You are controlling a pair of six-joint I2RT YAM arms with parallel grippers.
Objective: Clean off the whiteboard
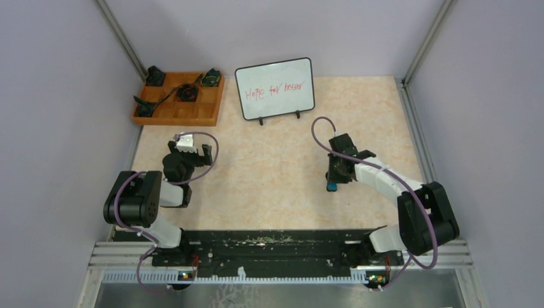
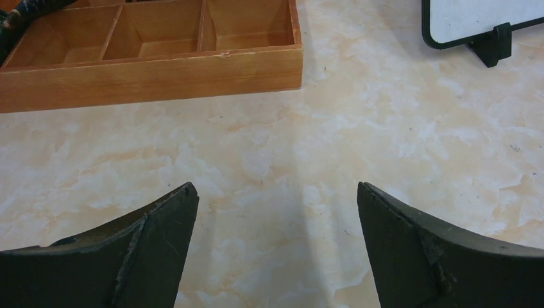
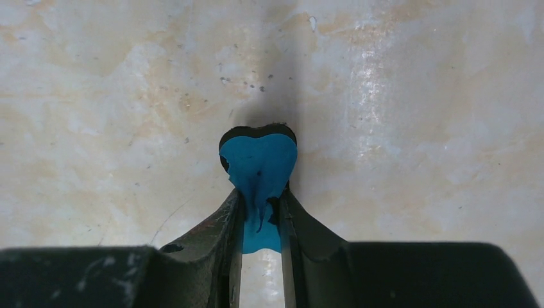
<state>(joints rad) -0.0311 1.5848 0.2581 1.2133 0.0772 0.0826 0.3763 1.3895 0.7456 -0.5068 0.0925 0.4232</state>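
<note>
The whiteboard (image 1: 274, 88) stands on two small black feet at the back of the table, with red handwriting across it. Its lower left corner and one foot show in the left wrist view (image 2: 475, 19). My right gripper (image 1: 332, 183) is shut on a small blue eraser (image 3: 258, 168) with a black underside, held low over the table, well in front of the board. The eraser shows as a blue spot in the top view (image 1: 331, 187). My left gripper (image 2: 276, 212) is open and empty over bare table, its tips (image 1: 191, 149) in front of the orange tray.
An orange wooden compartment tray (image 1: 212, 109) with several black items sits at the back left, beside the board. Its front wall shows in the left wrist view (image 2: 154, 77). Grey walls and metal posts close in the table on three sides.
</note>
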